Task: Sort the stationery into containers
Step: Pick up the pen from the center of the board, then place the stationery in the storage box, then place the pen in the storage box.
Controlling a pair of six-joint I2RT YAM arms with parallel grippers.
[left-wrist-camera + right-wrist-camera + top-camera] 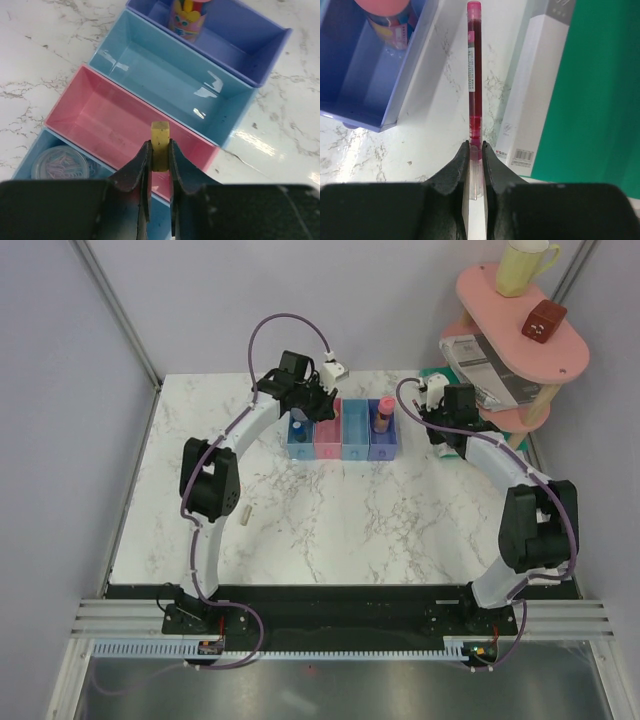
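The left gripper (160, 149) has its fingers clenched on a short yellowish-brown stick (160, 131). The stick stands up between the fingers, in the lower middle of the left wrist view, above the pink-red rectangular plastic bin (100, 117). Next to that bin, toward the upper right, sit the light blue plastic bin (165, 75) and then the purple-blue plastic bin (250, 40), which holds a brown tube with a pink cap (187, 17). At lower left, the blue plastic bin (300, 448) holds a small round blue cylinder (60, 164).

The right gripper (475, 150) grasps a thin red pen (474, 75) by one end. The pen points toward the top of the frame over the white marble counter (440, 110), between the purple-blue bin and a white cardboard box (535, 90) beside a flat green mat (600, 90).
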